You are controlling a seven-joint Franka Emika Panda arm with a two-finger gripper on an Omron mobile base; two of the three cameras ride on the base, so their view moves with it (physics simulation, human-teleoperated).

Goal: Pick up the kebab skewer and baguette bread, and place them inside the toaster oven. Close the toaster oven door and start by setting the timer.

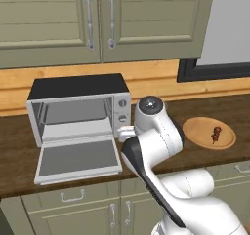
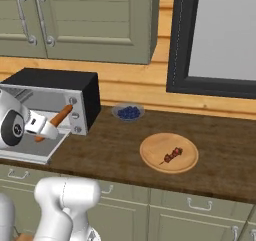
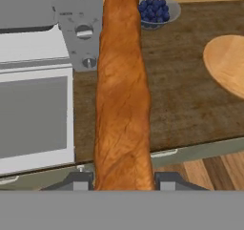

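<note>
Item: baguette bread (image 3: 122,95), stiff, light, crusty (prob. crushable), gripped near its middle by hand (image 3: 123,180), jaws shut on it, held just right of open toaster oven (image 1: 78,112); kebab skewer (image 2: 171,155) on plate.

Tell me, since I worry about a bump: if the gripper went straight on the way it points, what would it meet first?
Probably the bowl of blueberries. The gripper holds the baguette, which points past the toaster oven knobs toward that bowl, though depth is unclear.
</note>
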